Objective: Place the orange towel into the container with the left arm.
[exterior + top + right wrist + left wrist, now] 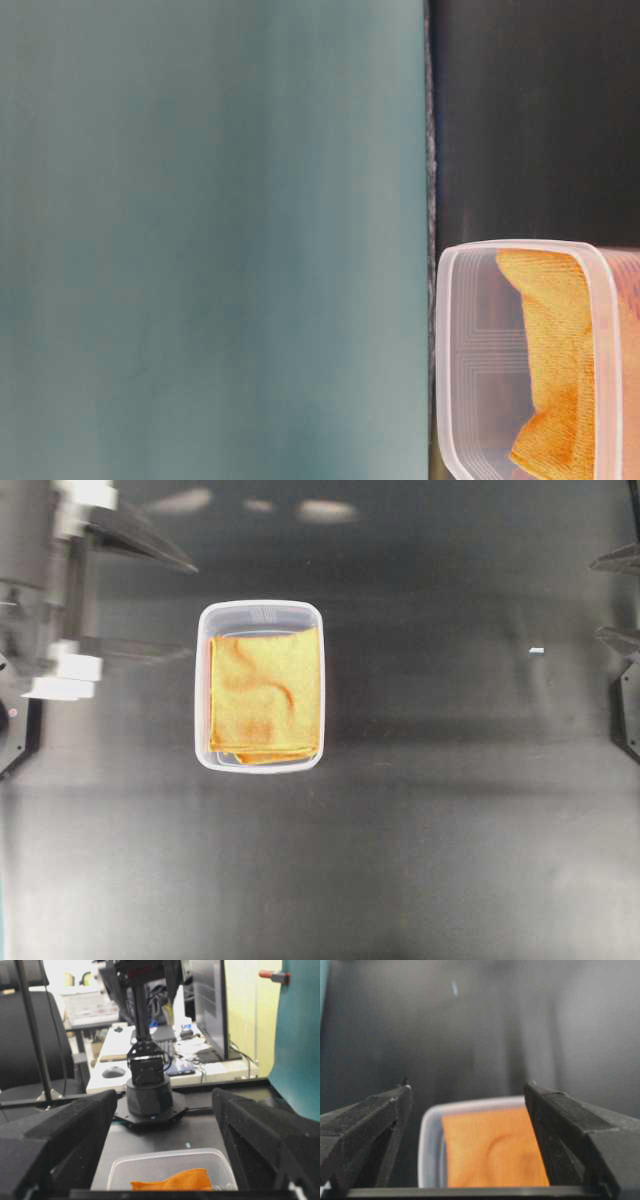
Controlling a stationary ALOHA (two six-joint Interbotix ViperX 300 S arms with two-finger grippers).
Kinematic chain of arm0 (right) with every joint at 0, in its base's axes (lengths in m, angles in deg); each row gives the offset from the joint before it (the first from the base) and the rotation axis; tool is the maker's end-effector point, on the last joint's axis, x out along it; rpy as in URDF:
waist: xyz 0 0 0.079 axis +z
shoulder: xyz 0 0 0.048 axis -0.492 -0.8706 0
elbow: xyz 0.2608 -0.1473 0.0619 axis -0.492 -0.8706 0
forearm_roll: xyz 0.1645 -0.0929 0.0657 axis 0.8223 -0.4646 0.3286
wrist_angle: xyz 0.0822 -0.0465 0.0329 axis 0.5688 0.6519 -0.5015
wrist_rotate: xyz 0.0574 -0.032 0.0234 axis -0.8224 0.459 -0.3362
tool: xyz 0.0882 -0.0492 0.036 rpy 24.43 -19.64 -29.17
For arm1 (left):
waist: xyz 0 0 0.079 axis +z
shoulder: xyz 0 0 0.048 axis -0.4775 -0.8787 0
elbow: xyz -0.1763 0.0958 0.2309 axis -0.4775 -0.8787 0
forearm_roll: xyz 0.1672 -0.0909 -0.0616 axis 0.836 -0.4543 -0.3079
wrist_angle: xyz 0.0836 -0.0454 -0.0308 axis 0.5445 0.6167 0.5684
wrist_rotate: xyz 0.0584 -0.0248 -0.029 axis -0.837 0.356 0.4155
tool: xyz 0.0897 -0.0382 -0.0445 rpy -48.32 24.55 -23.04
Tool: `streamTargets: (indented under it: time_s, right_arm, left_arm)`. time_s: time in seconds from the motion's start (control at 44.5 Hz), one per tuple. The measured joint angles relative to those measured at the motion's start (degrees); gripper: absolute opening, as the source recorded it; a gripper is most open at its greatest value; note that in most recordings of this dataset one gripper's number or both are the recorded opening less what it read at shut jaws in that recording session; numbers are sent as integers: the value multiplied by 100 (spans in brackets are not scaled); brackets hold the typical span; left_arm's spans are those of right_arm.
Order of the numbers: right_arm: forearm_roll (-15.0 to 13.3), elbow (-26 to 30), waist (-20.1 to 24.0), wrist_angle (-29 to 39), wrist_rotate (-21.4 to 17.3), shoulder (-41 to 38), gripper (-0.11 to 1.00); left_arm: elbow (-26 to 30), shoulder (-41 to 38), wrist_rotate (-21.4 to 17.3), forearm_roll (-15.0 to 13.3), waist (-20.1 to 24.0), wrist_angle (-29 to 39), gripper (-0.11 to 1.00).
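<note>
From the overhead view I see the orange towel (265,695) lying folded and flat inside the container (203,690), filling most of its floor, with its lower edge slightly rumpled against the near wall of the tub. The container sits on the dark table (450,830), roughly central. My left gripper (185,605) is off to the left of the container, well apart from it, its two black fingers spread wide with nothing between them; through the left wrist camera I look past those parted fingers (375,1125) down onto the tub and the towel in it. My right gripper (618,600) waits at the far right edge, well away from the container, likewise spread and empty. A small white fleck (536,651) lies on the table between the container and the right gripper.
</note>
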Motion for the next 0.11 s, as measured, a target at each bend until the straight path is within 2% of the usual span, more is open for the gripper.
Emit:
streamTargets:
  time_s: [0.112]
  right_arm:
    - [0,-18,26,0,0,0,75]
  left_arm:
    - [-448,501,141,0,-35,-396,87]
